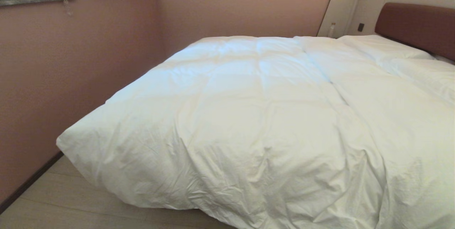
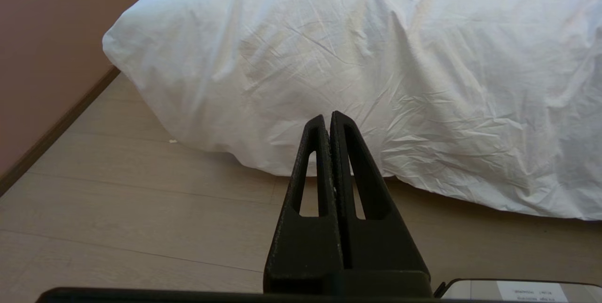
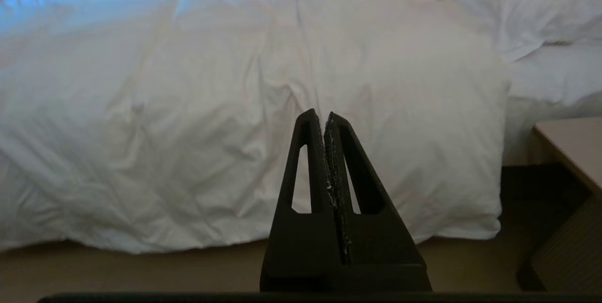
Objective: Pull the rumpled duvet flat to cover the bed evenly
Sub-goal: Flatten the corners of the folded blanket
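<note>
The white puffy duvet [image 1: 249,115] lies spread over the bed, quilted in big squares, and drapes over the near side almost to the floor. Its near left corner [image 2: 141,44] bulges out past the bed's end. The brown headboard [image 1: 419,26] stands at the far right. My left gripper [image 2: 328,119] is shut and empty, held low over the floor just short of the hanging duvet [image 2: 376,58]. My right gripper [image 3: 319,117] is also shut and empty, pointing at the duvet's [image 3: 235,105] side further toward the head end. Neither arm appears in the head view.
A pink wall [image 1: 53,79] runs along the left, leaving a narrow strip of pale wood floor [image 1: 53,200]. Pillows [image 1: 384,47] lie by the headboard. A beige bedside table [image 3: 574,147] stands close to the bed on the right gripper's side.
</note>
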Available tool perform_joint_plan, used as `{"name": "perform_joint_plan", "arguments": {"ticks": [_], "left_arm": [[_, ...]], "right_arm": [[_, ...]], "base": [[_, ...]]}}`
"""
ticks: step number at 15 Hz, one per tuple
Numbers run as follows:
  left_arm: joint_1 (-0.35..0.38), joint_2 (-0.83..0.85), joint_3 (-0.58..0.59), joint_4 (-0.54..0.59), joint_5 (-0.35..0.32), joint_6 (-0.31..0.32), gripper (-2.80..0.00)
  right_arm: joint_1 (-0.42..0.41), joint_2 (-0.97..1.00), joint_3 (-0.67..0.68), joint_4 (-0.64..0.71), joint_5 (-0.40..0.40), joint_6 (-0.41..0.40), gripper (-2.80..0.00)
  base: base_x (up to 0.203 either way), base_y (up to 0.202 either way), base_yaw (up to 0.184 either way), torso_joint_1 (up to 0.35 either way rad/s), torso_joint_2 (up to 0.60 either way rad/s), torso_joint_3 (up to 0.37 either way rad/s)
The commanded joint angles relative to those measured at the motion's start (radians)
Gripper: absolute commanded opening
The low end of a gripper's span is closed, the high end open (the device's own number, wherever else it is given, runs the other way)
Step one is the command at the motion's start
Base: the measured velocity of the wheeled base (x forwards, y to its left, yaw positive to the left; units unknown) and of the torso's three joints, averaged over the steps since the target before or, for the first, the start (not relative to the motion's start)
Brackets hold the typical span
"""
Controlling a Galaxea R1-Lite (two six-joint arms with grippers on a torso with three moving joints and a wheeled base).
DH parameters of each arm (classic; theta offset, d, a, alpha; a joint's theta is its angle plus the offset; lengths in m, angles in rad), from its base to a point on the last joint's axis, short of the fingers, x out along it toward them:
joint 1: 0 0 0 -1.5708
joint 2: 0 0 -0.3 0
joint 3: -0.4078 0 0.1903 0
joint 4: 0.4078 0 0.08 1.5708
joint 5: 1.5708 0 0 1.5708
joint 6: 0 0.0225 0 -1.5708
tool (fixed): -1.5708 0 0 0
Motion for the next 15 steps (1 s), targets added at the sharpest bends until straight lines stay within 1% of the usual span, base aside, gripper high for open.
{"name": "perform_joint_plan", "arguments": {"ticks": [1,4,6,8,12,15], "left_arm": [[0.001,0.0,0.0,0.0,0.0,0.0,-2.8],[0.0,0.0,0.0,0.0,0.0,0.001,-2.8],[0.0,0.0,0.0,0.0,0.001,0.0,-2.8],[0.001,0.0,0.0,0.0,-0.001,0.001,-2.8],[0.0,0.0,0.0,0.0,0.0,0.0,-2.8],[0.0,0.0,0.0,0.0,0.001,0.001,-2.8]], "right_arm": [[0.001,-0.002,0.157,-0.234,0.023,-0.005,-2.8],[0.001,-0.002,0.411,-0.529,0.042,-0.029,-2.8],[0.001,-0.003,0.517,-0.632,0.054,-0.049,-2.8],[0.001,-0.002,0.59,-0.693,0.091,-0.054,-2.8],[0.001,-0.002,0.734,-0.826,0.114,-0.057,-2.8],[0.001,-0.002,0.784,-0.86,0.119,-0.054,-2.8]], "base": [[0.0,0.0,0.0,0.0,0.0,0.0],[0.0,0.0,0.0,0.0,0.0,0.0],[0.0,0.0,0.0,0.0,0.0,0.0],[0.0,0.0,0.0,0.0,0.0,0.0],[0.0,0.0,0.0,0.0,0.0,0.0],[0.0,0.0,0.0,0.0,0.0,0.0]]}}
